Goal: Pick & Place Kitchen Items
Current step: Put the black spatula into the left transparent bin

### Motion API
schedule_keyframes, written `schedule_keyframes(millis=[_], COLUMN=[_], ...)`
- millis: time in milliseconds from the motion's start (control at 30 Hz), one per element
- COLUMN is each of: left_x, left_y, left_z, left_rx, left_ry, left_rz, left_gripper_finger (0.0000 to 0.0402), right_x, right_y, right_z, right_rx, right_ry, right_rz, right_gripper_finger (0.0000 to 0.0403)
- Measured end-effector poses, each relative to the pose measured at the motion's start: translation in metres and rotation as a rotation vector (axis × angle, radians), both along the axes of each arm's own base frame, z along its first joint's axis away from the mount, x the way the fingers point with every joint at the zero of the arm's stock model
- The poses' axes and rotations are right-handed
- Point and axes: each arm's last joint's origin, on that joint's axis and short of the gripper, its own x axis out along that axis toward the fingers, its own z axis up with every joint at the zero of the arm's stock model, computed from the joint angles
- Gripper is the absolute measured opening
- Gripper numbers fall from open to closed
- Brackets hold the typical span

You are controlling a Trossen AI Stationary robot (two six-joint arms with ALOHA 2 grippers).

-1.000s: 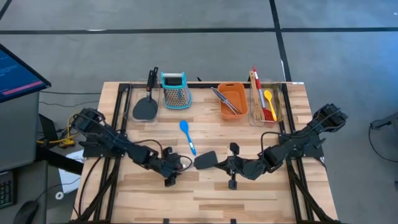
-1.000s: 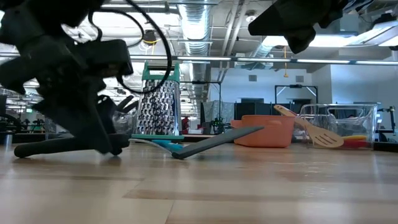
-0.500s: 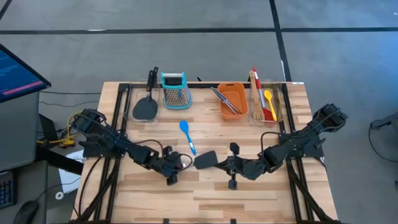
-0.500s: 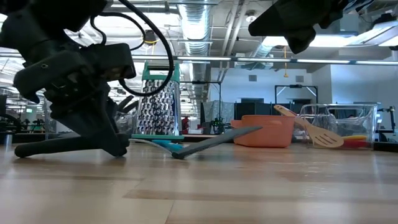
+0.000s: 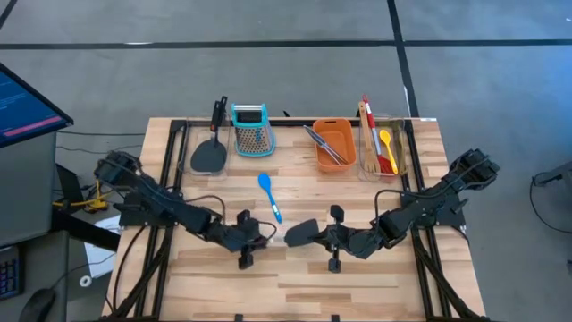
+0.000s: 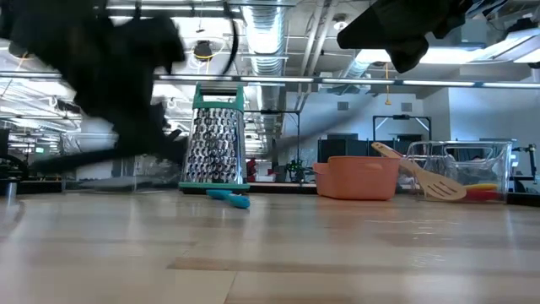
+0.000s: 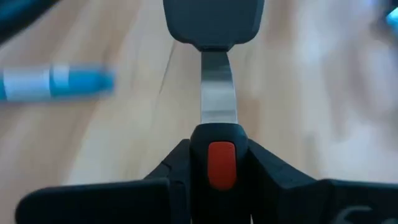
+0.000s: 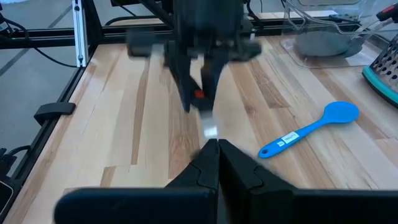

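Left end effector (image 5: 255,237) gripping black spatula (image 5: 299,233) by handle, just below blue spoon (image 5: 269,195); right end effector (image 5: 332,239) fingers closed, empty.

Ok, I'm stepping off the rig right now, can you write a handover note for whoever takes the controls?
Left gripper: shut on the handle of a black spatula, mid-table.
Right gripper: shut, empty, at the spatula's head end.
Blue spoon: loose on the table, behind the grippers.
Second black spatula: back left, beside the grater.
Tongs: in the orange tub.
Wooden turner, red spoon and yellow spoon: in the clear bin.
Left, probably: place the held spatula, then the blue spoon.
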Motion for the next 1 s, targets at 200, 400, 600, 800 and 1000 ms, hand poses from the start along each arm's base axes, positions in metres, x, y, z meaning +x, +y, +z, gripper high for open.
schedule_keyframes(millis=[200, 400, 600, 800, 1000], left_x=[-0.01, -0.035, -0.069, -0.098, -0.12], left_y=[0.01, 0.03, 0.057, 0.089, 0.127], left_z=[0.055, 0.113, 0.154, 0.181, 0.178], left_rx=[0.115, 0.394, 0.745, 0.8, 0.845], left_ry=[-0.224, -0.429, -0.43, -0.421, -0.367], left_rz=[0.003, 0.145, 0.502, 0.713, 0.924], left_gripper_finger=[0.0068, 0.0068, 0.0069, 0.0069, 0.0069], right_x=[0.0, 0.0, 0.0, -0.001, -0.001], right_y=[0.0, 0.0, 0.001, 0.002, 0.002], right_z=[0.0, 0.0, 0.0, 0.0, 0.0], right_rx=[0.0, 0.0, 0.0, -0.006, -0.006], right_ry=[0.0, 0.001, 0.0, 0.001, 0.001], right_rz=[0.001, 0.001, 0.004, 0.01, 0.01], right_gripper_finger=[0.0, 0.0, 0.0, 0.0, 0.0])
